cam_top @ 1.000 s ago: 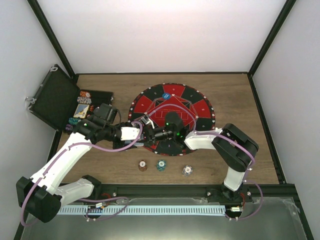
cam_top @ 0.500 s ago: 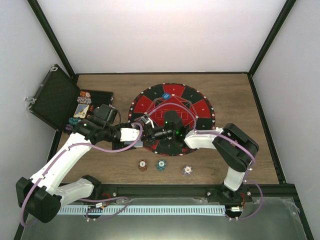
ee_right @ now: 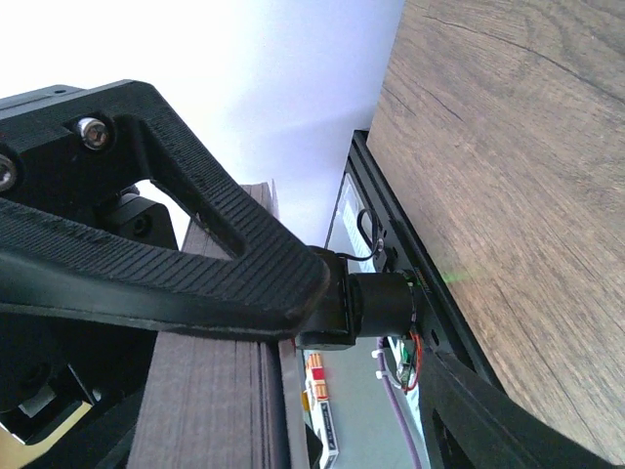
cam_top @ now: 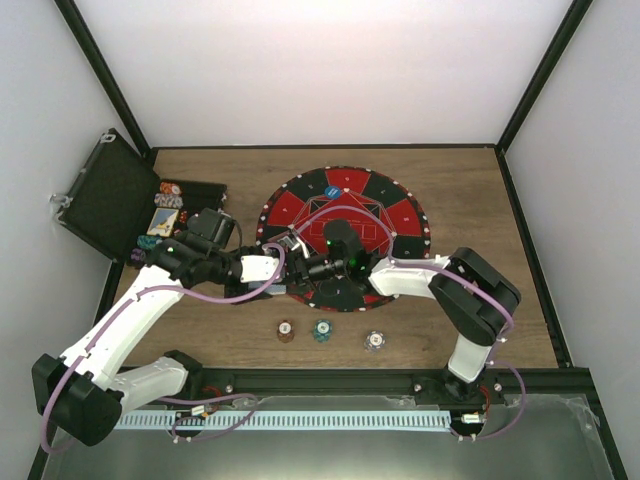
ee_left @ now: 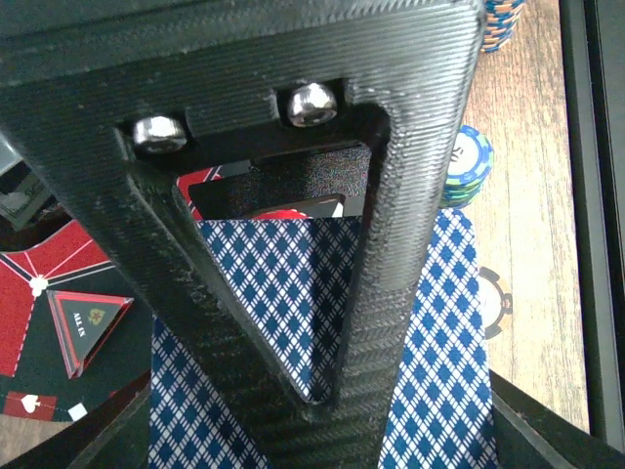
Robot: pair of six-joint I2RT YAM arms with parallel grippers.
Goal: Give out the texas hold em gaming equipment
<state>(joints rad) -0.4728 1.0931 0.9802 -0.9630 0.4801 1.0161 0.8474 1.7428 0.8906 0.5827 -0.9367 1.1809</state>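
My two grippers meet at the near left rim of the round mat point(cam_top: 400, 215). My right gripper point(cam_top: 304, 266) is part open at a thick deck of cards, seen edge-on in the right wrist view point(ee_right: 210, 410) under its upper finger point(ee_right: 195, 264). My left gripper point(cam_top: 282, 264) is shut on blue-diamond-backed cards point(ee_left: 259, 283) fanned off that deck, its top finger point(ee_left: 410, 244) lying over them. Three chip piles sit on the wood near the front: brown point(cam_top: 287, 329), green point(cam_top: 321, 330) and white point(cam_top: 373, 341). The green pile point(ee_left: 471, 161) and the white chip point(ee_left: 494, 303) also show in the left wrist view.
An open black case point(cam_top: 105, 195) stands at the far left, with more chips point(cam_top: 168, 190) and cards point(cam_top: 163, 222) in its tray. A small blue item point(cam_top: 333, 194) lies on the mat's far side. Black frame rails border the table.
My right wrist has shifted slightly toward the far side. My left arm and the chips have not visibly moved.
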